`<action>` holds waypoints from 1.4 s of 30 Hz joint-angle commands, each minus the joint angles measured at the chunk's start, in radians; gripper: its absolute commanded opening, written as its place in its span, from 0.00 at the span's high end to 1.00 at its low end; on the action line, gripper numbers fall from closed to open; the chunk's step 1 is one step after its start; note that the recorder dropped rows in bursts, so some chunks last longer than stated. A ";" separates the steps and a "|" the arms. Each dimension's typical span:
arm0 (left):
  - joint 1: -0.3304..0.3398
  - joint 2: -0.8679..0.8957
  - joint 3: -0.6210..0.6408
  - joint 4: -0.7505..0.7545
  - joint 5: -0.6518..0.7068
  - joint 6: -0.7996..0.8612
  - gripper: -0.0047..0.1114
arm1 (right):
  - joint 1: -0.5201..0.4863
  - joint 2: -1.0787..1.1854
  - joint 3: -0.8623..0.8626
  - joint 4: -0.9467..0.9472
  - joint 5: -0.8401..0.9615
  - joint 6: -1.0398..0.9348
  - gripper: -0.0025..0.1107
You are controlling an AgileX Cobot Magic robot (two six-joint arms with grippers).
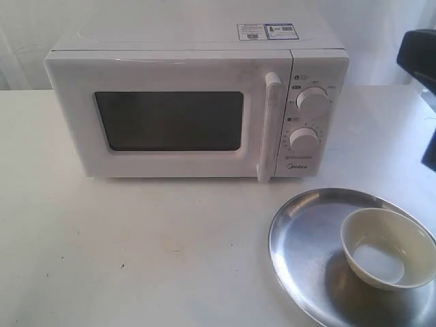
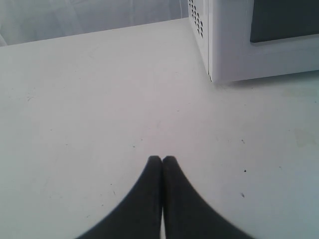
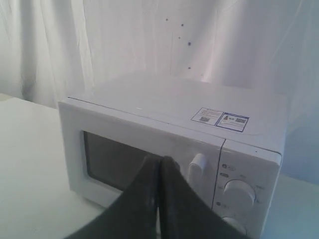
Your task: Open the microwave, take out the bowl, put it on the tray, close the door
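Note:
The white microwave stands at the back of the table with its door shut and the bar handle upright. The silver tray lies at the front right, and the cream bowl sits upright on it. My left gripper is shut and empty, low over the bare table beside the microwave's corner. My right gripper is shut and empty, held in the air in front of the microwave, apart from its handle. Only the dark right arm shows in the exterior view.
A white curtain hangs behind the table. The white tabletop stretches left and in front of the microwave. The two round dials sit right of the handle.

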State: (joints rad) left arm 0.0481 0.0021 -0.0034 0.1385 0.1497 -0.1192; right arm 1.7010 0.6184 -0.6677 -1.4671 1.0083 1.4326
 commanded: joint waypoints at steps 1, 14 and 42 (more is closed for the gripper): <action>-0.001 -0.002 0.003 -0.003 -0.001 -0.006 0.96 | -0.293 -0.035 0.067 -0.027 -0.331 0.011 0.98; -0.001 -0.002 0.003 -0.003 -0.001 -0.006 0.96 | -1.132 -0.191 0.391 0.108 -0.976 0.011 0.98; -0.001 -0.002 0.003 -0.003 -0.001 -0.006 0.96 | -1.661 -0.462 0.668 0.124 -1.015 -0.090 0.98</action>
State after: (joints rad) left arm 0.0481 0.0021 -0.0034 0.1385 0.1497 -0.1192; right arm 0.0447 0.1630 -0.0041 -1.3418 -0.0357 1.3589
